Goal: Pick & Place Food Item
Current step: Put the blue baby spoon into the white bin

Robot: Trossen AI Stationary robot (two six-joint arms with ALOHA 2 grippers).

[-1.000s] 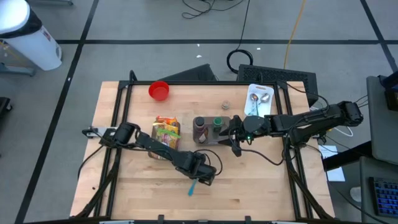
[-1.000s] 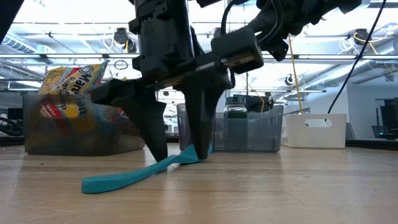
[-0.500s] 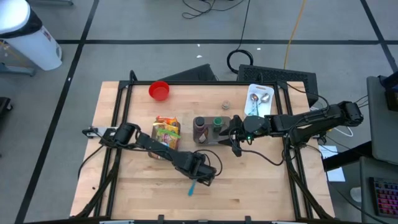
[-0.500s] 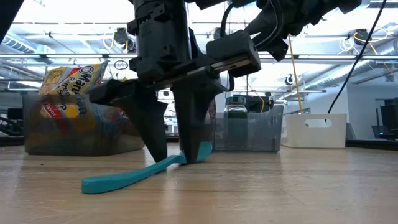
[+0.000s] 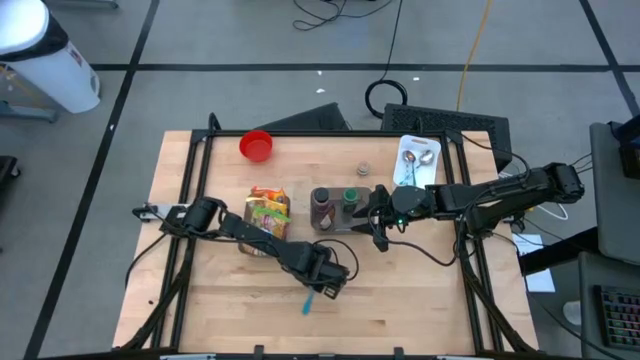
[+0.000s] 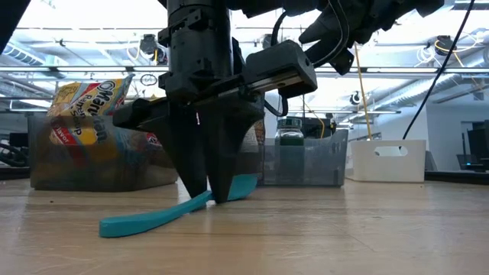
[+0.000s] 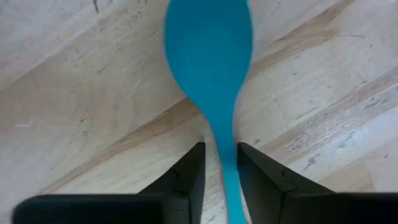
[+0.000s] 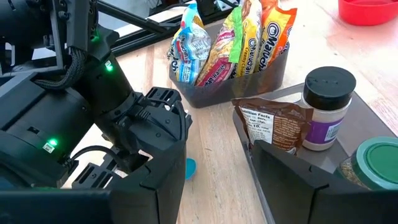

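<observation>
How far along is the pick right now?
Done: left gripper is down at the table, fingers either side of the teal spoon handle. In hand: nothing lifted; spoon lies on the wood. Left: grip, lift, place. Right gripper waits beside the jar bin.

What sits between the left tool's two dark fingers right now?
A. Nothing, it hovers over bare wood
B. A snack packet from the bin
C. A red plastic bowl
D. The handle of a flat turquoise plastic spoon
D. In the left wrist view the flat turquoise plastic spoon's narrow handle runs between the left tool's fingers on the wooden table.
</observation>
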